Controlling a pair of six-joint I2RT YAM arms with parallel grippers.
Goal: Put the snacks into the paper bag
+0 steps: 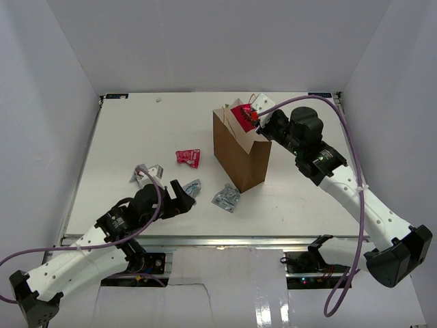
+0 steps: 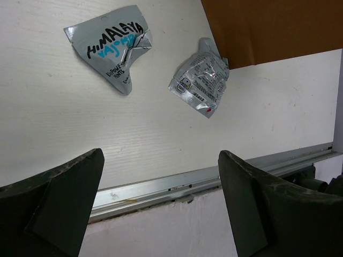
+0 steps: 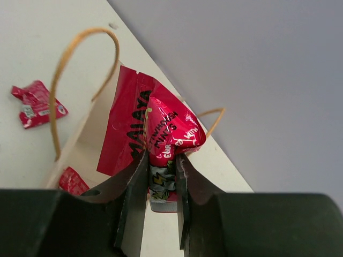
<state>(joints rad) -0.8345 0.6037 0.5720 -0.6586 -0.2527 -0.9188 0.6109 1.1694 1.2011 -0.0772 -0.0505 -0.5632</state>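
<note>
Right wrist: red packet (image 3: 163, 128) between fingers (image 3: 134, 206) over paper bag (image 3: 88, 142), second packet (image 3: 71, 182) inside.

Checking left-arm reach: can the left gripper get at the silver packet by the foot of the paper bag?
Probably yes. The left gripper is open and empty, and the silver packet lies on the table just ahead, apart from the blue-grey packet. The paper bag stands close behind it.

The white table (image 1: 136, 130) carries the brown paper bag (image 1: 239, 154), standing upright right of centre. A red packet (image 1: 188, 158) lies mid-table, left of it. Nearer the near edge lie a crumpled silvery packet (image 1: 147, 171) toward the left, a blue-lettered packet (image 1: 193, 186), and a grey packet (image 1: 227, 198) by the bag's base.
</note>
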